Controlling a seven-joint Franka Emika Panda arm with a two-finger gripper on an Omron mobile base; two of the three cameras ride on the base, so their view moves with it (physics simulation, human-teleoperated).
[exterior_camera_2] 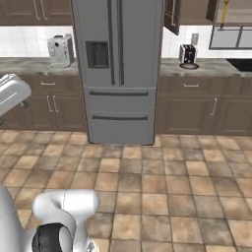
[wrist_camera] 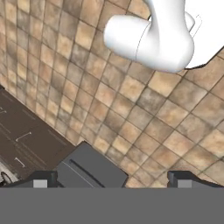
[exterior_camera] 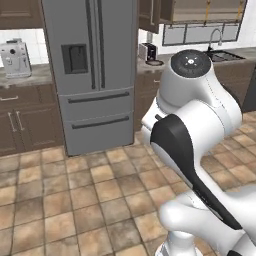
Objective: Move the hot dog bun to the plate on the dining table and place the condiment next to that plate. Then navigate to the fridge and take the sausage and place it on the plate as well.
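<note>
Arm is folding up close over the base, white links and a dark elbow joint crowding the lower right of the left base view, upper link showing at the left edge of the right base view. Hand is pointing down and outward over the floor; in the hand view the gripper (wrist_camera: 111,179) is standing wide, its two dark fingertips (wrist_camera: 40,179) sitting far apart at the bottom corners, nothing between them. Below the hand, the tan and brown floor tiles (wrist_camera: 131,113) are running diagonally, and the lower corner of the fridge (wrist_camera: 89,168) is showing between the fingertips, dark cabinet fronts beside it. The fridge (exterior_camera: 90,70) is standing straight ahead in both base views, tall grey steel, both doors and both lower drawers shut, long dark bar handles down the middle, dispenser panel recessed in its left door. What is inside cannot be told with the doors shut. Flanking it, a desk (exterior_camera_2: 206,66) with dark cabinets is carrying a small dark toaster (exterior_camera_2: 187,55) to the right of the fridge, and a grey coffee machine (exterior_camera_2: 60,50) is sitting to its left. A sink with a curved tap (exterior_camera: 216,37) is showing far right in the left base view.
</note>
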